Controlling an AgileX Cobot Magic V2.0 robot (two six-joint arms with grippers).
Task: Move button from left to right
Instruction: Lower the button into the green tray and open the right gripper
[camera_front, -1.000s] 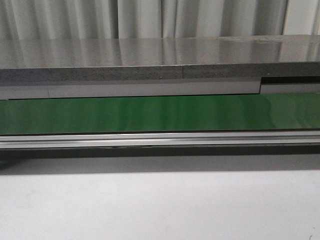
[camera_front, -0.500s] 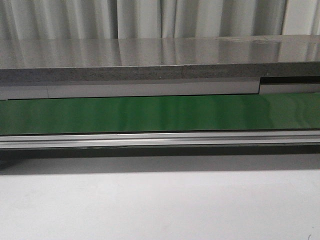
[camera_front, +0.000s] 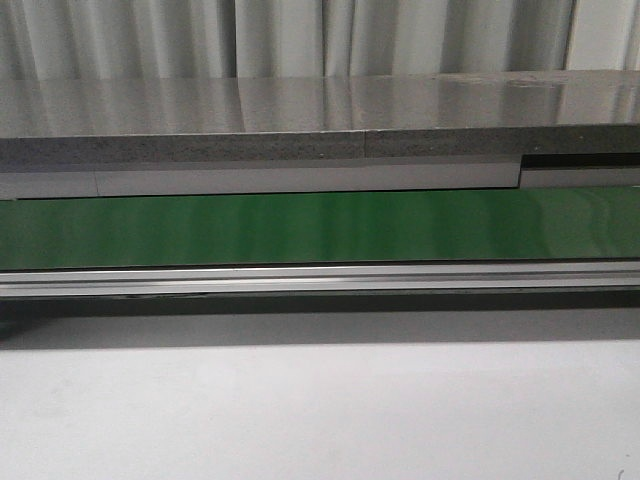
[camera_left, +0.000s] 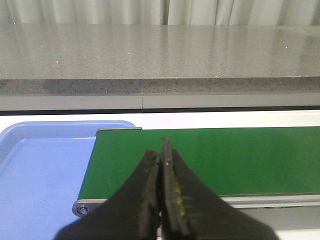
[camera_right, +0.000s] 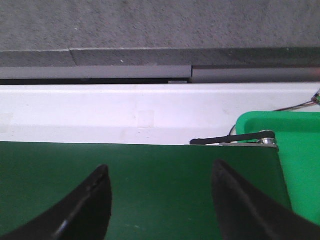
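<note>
The button is out of view in every frame. My left gripper (camera_left: 161, 150) is shut with nothing between its fingers; it hangs over the near left end of the green conveyor belt (camera_left: 225, 160). My right gripper (camera_right: 161, 172) is open and empty over the right end of the same belt (camera_right: 150, 190). The belt also shows as a green strip in the front view (camera_front: 320, 228), with nothing on it. Neither gripper shows in the front view.
A blue tray (camera_left: 40, 175) lies off the belt's left end. A green bin (camera_right: 300, 165) stands off its right end. A grey stone-like counter (camera_front: 320, 110) runs behind the belt. An aluminium rail (camera_front: 320, 278) borders its near side, with a white table (camera_front: 320, 410) in front.
</note>
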